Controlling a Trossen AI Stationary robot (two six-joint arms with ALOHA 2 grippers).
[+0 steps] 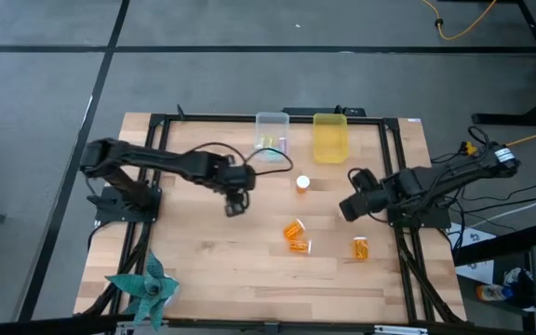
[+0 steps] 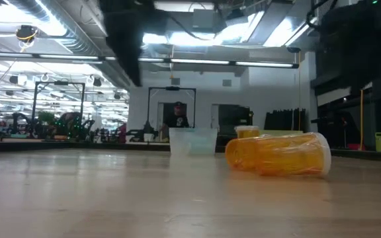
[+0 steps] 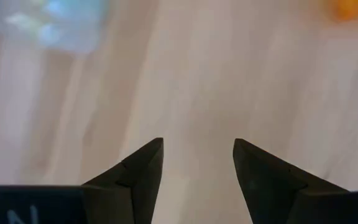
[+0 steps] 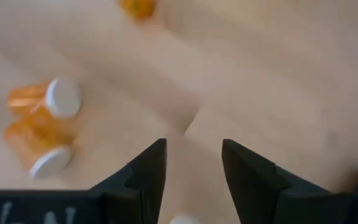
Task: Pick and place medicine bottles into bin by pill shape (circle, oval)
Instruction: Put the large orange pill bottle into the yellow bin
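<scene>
My left claw [image 1: 236, 207] hangs over bare wood a little toward nine o'clock of the tabletop's [image 1: 203, 270] centre, released and holding nothing; in the left wrist view its two dark fingers [image 3: 143, 168] stand apart with only plain boards between them. My right claw [image 1: 351, 208] sits toward three o'clock of the centre, also released and empty, its fingers [image 4: 146, 165] spread over the wood.

Between my two claws, slightly toward twelve o'clock, one medicine bottle [image 1: 302, 183] stands upright with its white cap facing up. Toward five o'clock of the centre, two amber bottles [image 1: 295, 235] lie on their sides, touching each other; in the right wrist view their white caps [image 4: 63, 98] show side by side. A fourth amber bottle [image 1: 360, 247] lies apart from that pair, at six o'clock of my right claw. In the low view one amber bottle [image 2: 278, 154] lies on its side in the foreground.

At the twelve o'clock edge stand a clear bin [image 1: 272, 123], holding a few small pale things I cannot make out, and just beside it a yellow bin [image 1: 330, 149]. A teal paper pinwheel [image 1: 145, 287] rests at the seven o'clock corner.
</scene>
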